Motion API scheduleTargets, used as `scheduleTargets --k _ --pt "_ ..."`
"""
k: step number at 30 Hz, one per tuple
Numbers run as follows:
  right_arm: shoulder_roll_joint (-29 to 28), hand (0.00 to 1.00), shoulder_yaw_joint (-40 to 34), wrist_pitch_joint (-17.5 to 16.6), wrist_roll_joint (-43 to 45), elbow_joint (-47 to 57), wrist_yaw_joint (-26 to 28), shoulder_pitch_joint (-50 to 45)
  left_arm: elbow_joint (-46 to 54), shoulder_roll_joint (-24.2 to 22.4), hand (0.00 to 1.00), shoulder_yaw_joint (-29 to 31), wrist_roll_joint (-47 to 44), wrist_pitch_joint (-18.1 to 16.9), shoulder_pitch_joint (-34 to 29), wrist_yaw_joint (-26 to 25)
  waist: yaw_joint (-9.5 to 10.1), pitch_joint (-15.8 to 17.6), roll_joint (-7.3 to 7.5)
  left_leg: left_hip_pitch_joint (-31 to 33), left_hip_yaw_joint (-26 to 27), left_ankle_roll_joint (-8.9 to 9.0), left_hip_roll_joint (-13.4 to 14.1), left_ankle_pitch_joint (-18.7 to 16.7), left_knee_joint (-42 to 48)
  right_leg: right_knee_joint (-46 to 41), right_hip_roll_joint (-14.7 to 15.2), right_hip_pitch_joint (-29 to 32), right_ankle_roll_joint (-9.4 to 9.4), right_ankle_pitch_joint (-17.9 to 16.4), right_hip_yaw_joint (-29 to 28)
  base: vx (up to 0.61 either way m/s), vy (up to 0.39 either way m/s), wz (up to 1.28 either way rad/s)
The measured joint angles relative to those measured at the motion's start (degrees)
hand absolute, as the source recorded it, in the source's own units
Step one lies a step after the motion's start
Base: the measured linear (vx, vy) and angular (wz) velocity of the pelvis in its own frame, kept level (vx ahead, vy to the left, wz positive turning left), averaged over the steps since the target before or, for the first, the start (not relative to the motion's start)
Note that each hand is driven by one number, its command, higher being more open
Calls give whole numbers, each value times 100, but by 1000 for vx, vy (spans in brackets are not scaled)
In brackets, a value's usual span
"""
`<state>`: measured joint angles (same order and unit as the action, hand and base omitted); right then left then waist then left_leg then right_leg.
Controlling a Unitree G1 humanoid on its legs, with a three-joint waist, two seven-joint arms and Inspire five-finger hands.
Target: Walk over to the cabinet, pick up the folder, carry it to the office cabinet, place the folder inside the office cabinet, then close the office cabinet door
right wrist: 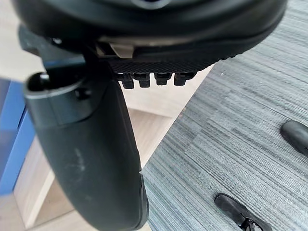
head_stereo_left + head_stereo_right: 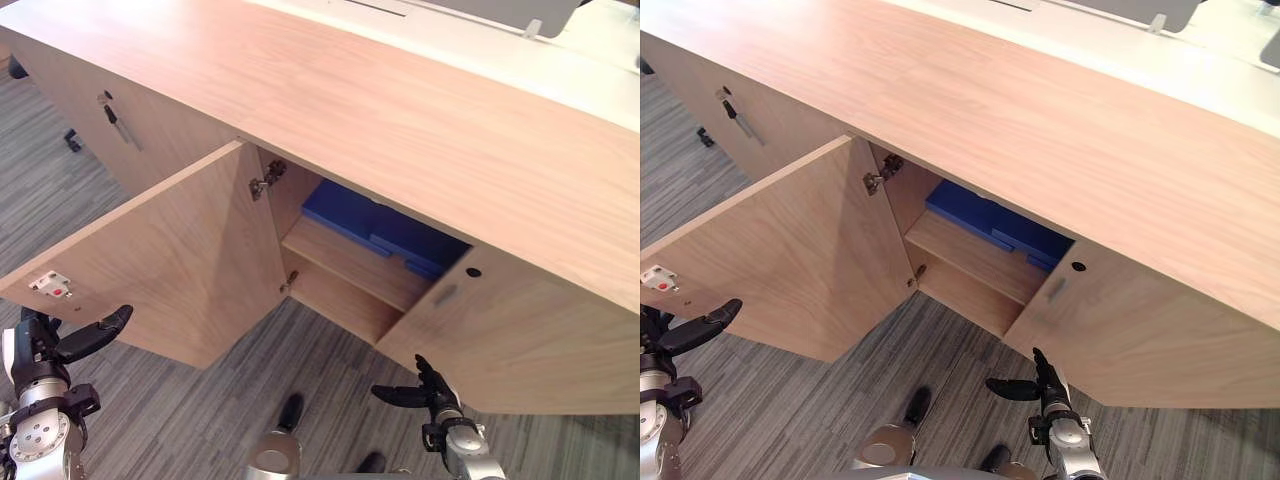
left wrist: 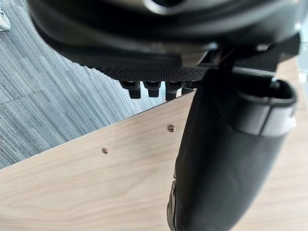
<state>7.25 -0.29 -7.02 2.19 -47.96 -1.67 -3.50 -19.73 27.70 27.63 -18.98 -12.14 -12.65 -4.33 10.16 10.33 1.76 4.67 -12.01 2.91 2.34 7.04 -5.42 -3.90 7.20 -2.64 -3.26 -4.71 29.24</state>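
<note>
Low wooden office cabinet viewed from above, on grey striped carpet. Left-hand door swung wide on its metal hinge, inner face turned toward the camera, with a small white catch bearing a red dot near the outer corner. Inside the open compartment, a blue folder lying flat on the upper shelf, pushed well toward the back and partly hidden under the cabinet top; lower space beneath the shelf in shadow. Right-hand door closed, with a dark keyhole near its upper corner. Farther left, another closed cabinet front with a slim metal handle. Left hand at lower left, just beside the outer edge of the open door, thumb stretched out and fingers relaxed, gripping nothing; contact with the panel impossible to judge. Close up from that wrist, pale wood grain of the door with two small brass screws past the fingertips. Right hand low in front of the closed door, near the compartment's edge, fingers extended and thumb spread sideways, likewise empty. Folder well apart from both hands.
</note>
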Motion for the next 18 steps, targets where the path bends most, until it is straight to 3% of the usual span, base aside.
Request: scheduleTargets --k 2,7,10,15,17,18 --pt "-34 100 -81 0 0 1 21 -125 298 -219 100 8 -18 0 -226 -90 2 -28 0 18 171 1 48 -1 0 4 -38 95 0 -1 -211 -81 -1 -22" --pt "-96 100 -285 39 0 -79 35 -501 1572 -1345 100 -322 -38 -199 -1390 -93 4 -174 -26 33 503 9 55 12 3 -4 -58 251 -70 9 -747 -28 24 -9" --pt "-122 100 -349 50 -4 -115 45 -507 1760 -1646 100 -731 -43 -359 -1869 -92 4 -222 -110 52 815 17 69 32 8 -29 -62 362 -145 62 -1064 -39 35 -14" --pt "-140 100 -350 48 -12 -104 53 -331 1738 -2003 100 -1334 -42 -320 -2402 -92 -6 -230 -162 144 1353 12 70 30 32 -180 -66 760 -210 106 -1754 -49 45 -40" --pt "-143 100 -389 48 -12 -104 42 -290 1615 -2092 100 -1648 -34 -249 -2473 -92 -51 -223 -162 276 1543 14 41 29 32 -277 -45 1022 -226 111 -2012 -85 61 -33" --pt "-179 100 -385 49 -11 -105 33 -245 1451 -2156 100 -1873 -20 -197 -2471 -92 -174 -207 -135 388 1714 6 -7 30 44 -289 21 1186 -242 119 -2114 -88 87 -20"
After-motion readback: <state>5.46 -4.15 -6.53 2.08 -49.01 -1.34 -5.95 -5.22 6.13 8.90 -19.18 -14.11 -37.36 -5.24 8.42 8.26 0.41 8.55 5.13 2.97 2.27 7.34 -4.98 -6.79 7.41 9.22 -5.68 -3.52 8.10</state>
